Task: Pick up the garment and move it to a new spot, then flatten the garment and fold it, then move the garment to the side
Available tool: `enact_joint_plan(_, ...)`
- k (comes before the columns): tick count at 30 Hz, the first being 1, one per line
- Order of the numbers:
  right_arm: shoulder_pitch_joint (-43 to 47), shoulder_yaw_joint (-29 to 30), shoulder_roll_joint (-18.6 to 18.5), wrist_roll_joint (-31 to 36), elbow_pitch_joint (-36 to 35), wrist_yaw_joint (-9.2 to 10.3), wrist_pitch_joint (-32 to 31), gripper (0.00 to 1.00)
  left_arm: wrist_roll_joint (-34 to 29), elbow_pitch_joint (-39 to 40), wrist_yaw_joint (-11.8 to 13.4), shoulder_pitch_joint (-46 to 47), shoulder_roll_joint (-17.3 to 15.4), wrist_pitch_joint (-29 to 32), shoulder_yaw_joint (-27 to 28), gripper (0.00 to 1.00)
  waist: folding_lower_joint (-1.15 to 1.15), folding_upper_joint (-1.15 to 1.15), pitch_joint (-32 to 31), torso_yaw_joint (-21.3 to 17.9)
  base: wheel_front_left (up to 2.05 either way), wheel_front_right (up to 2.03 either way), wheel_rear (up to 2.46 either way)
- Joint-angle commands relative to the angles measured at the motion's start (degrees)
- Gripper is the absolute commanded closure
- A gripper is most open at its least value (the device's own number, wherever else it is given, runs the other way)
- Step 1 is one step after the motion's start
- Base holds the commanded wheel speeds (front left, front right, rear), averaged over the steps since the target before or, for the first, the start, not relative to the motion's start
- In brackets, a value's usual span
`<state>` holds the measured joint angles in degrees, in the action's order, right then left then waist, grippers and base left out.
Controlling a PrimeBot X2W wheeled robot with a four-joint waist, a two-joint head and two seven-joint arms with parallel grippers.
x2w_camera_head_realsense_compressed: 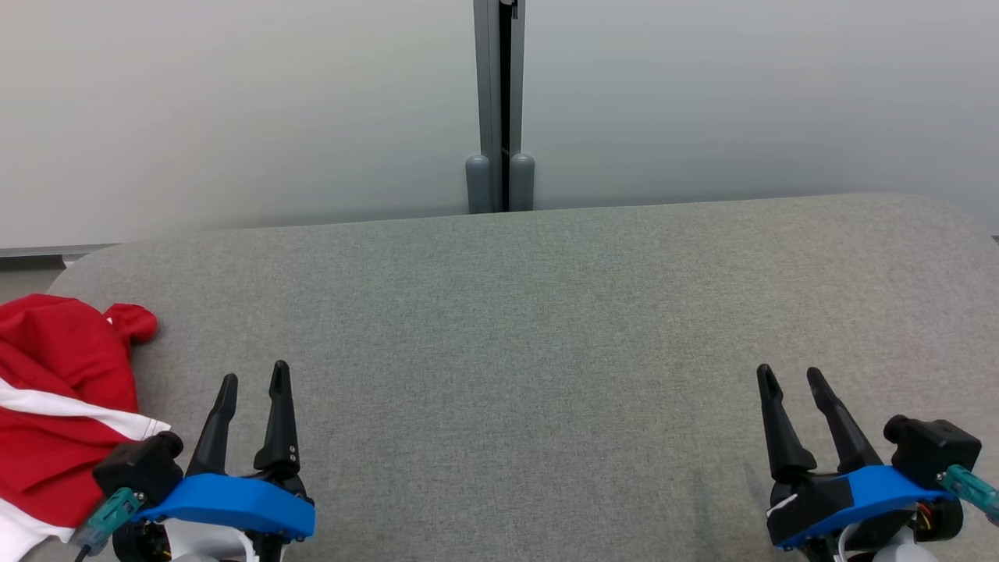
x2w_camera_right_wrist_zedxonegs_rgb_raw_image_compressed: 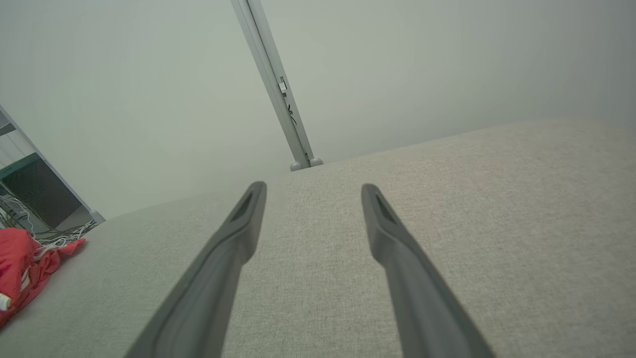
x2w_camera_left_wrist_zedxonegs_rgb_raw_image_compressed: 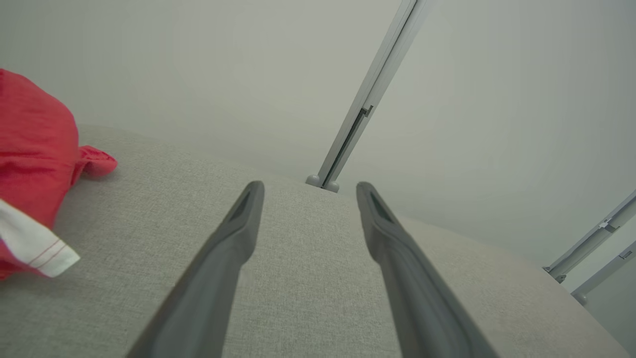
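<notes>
The garment [x2w_camera_head_realsense_compressed: 55, 390] is red cloth with white bands, lying bunched at the left edge of the grey table [x2w_camera_head_realsense_compressed: 531, 328]. It also shows in the left wrist view as a red heap [x2w_camera_left_wrist_zedxonegs_rgb_raw_image_compressed: 35, 164] and far left in the right wrist view [x2w_camera_right_wrist_zedxonegs_rgb_raw_image_compressed: 22, 268]. My left gripper [x2w_camera_head_realsense_compressed: 254, 377] stands open just to the right of the garment, apart from it, with nothing between its fingers [x2w_camera_left_wrist_zedxonegs_rgb_raw_image_compressed: 238, 228]. At the lower right my right gripper [x2w_camera_head_realsense_compressed: 790, 377] is open and empty too, far from the garment, fingers [x2w_camera_right_wrist_zedxonegs_rgb_raw_image_compressed: 382, 223] over bare cloth surface.
A pale wall runs behind the table, with a grey upright post [x2w_camera_head_realsense_compressed: 499, 101] at its middle. The table's far corners are rounded. Cables and a dark shelf [x2w_camera_right_wrist_zedxonegs_rgb_raw_image_compressed: 35, 209] lie beyond the table's left end.
</notes>
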<state>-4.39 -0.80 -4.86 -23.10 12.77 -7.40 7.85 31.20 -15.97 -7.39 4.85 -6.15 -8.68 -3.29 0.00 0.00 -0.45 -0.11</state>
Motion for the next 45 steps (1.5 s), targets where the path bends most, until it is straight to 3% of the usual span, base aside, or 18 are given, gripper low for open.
enact_joint_plan(1,-0.5,0.1,0.1,1.7,0.1,-0.10,0.4,0.00,-1.7,0.0,-0.1,0.8,-0.3,-0.6,-0.1,0.00,0.00,0.00,0.0,0.0,0.00,0.00,0.00)
enact_joint_plan(45,1.7,-0.7,1.9,19.8,2.5,-0.09,6.1,0.00,-21.4,-7.5,0.2,-0.1,1.1,-5.8,0.2,0.00,0.00,0.00,0.0,0.3,0.00,0.00,0.00)
